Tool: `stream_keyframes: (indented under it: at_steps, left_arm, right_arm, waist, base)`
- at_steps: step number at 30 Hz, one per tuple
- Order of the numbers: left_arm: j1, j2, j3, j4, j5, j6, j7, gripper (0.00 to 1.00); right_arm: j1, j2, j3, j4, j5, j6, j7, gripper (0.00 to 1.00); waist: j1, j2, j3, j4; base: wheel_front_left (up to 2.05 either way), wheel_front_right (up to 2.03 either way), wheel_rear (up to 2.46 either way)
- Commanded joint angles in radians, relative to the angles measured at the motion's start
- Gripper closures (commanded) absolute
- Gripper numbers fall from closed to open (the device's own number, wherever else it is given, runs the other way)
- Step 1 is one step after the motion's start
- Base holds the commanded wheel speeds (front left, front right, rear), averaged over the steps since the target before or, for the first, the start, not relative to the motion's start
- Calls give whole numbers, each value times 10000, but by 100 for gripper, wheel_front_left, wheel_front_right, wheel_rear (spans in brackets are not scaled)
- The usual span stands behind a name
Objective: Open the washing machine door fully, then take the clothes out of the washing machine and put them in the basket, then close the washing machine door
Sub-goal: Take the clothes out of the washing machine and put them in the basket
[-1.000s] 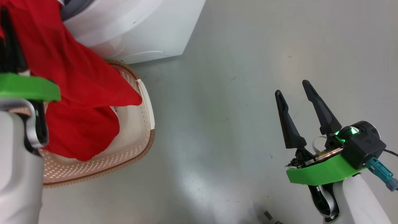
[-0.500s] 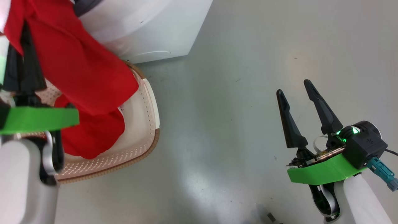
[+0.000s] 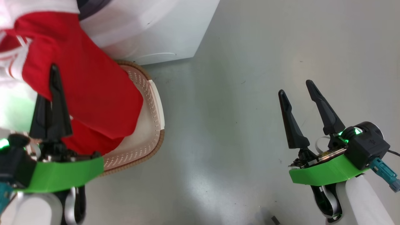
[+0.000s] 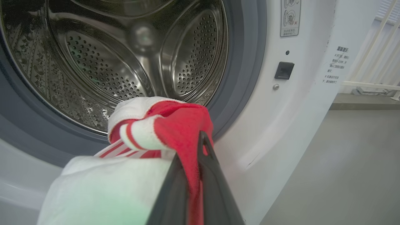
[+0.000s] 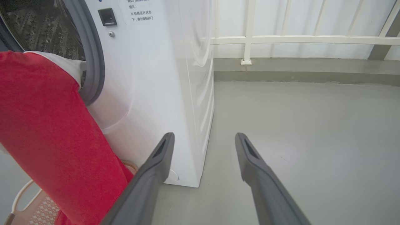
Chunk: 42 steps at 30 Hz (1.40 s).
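The left gripper (image 4: 190,148) has its two dark fingers pressed together on a fold of the clothes (image 3: 93,87), red cloth squeezed in the narrow slit between them. In the left wrist view the pinched fold rises at the lower centre of the frame, red with white bands and a white panel spreading towards the lower left. Behind it, filling the upper left, is the perforated steel drum (image 4: 109,68) of the washing machine (image 3: 150,31), ringed by the grey gasket (image 4: 247,78).

In the head view the held garment hangs as a broad red sheet from the upper left corner down over the basket (image 3: 156,103). Its lower edge lies inside the basket, against the perforated wall at the lower left. The basket stands on the grey floor (image 3: 234,125), just in front of the white machine, whose lower front corner takes up the top of the frame left of centre.

The right gripper (image 3: 295,87) sits at the lower right of the head view, well apart from the basket. Its fingers are spread wide with nothing between them but bare floor. Its wrist view shows the same red sheet down the left side, the basket's rim at the lower left corner, the machine's white side panel at the centre, and a cream railing (image 5: 297,39) across the top right.
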Motion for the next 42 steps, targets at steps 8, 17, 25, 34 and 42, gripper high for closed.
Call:
stream_keyframes:
  at_steps: [8,17,25,34,42]
  left_arm:
    - [1084,27,170,-1024,102,315,281,100]
    - [1363,-38,103,57,-224,226,391,100]
    - [549,13,179,2930,-788,-288,154,100]
    - [-544,-113,163,5775,-1334,-861,-17,100]
    - [-1856,-113,-46,8428,-1634,-1349,662,100]
  right_arm:
    - [193,-70,150,-277,-51,50,-63,0]
    - [130,-70,234,-275,-90,50,-63,0]
    - [19,-70,319,-236,-21,50,-63,0]
    - [-62,-70,372,-199,50,50,-63,0]
    - [-126,-70,474,-88,82,50,-63,0]
  waist:
    - [0,0,9,145]
    - [0,0,72,150]
    - [0,0,204,-119]
    - [0,0,268,-316]
    - [0,0,368,-407]
  base:
    - [0,0,0]
    - [0,0,0]
    - [0,0,0]
    - [0,0,0]
    - [0,0,0]
